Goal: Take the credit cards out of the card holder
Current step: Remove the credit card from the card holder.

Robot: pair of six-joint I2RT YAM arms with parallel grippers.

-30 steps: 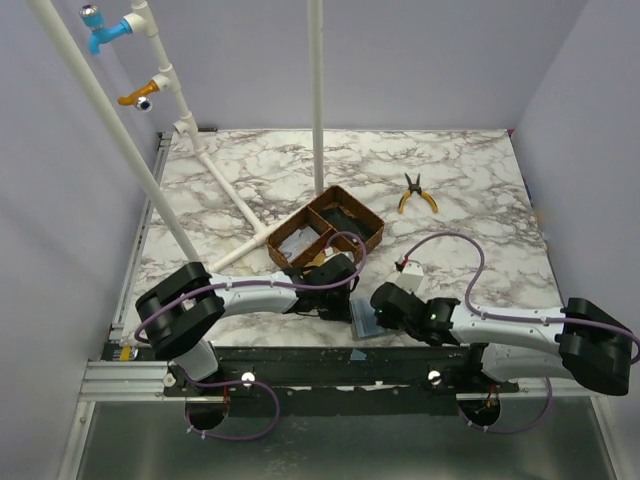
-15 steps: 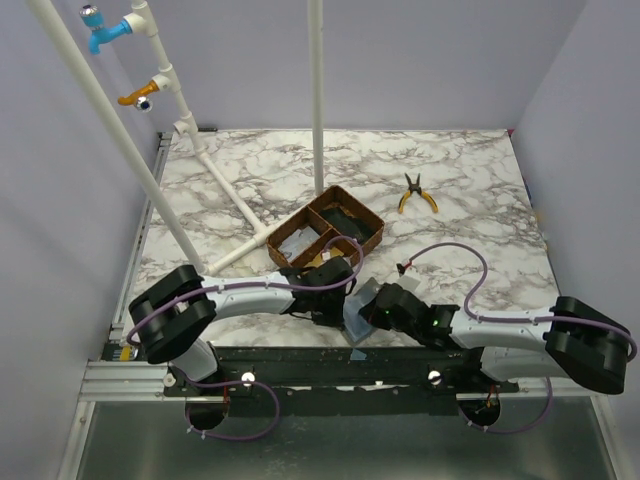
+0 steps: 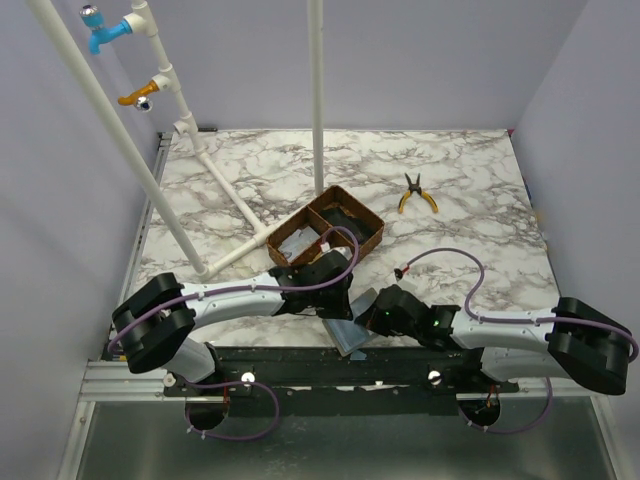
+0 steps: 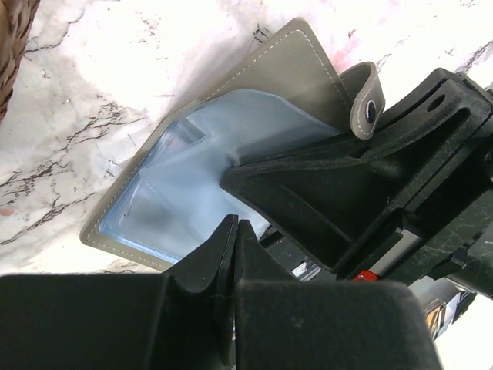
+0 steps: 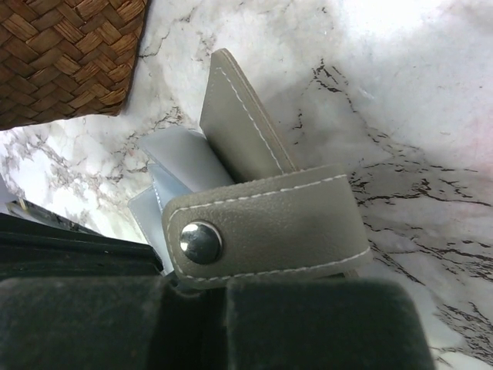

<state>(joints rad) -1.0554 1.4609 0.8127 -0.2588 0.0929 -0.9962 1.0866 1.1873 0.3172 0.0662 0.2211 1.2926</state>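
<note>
Though the small grey folding card holder [image 4: 177,177] gapes open over the white marble tabletop [image 4: 115,62], you have no card out; left gripper [image 4: 233,228] and right gripper [image 5: 223,287] jaws pressed together.

Tray [image 3: 360,208] blocks beyond card holder [image 3: 345,337] (marble [image 3: 470,215] bare rightward).

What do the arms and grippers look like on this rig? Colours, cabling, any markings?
Matching pair: left arm and right arm have pale grey links between bulky black joint housings. A purple cable loops along each. Small green lights on the right arm. The left gripper and right gripper are matte black with blocky fingers. No lettering visible.
</note>
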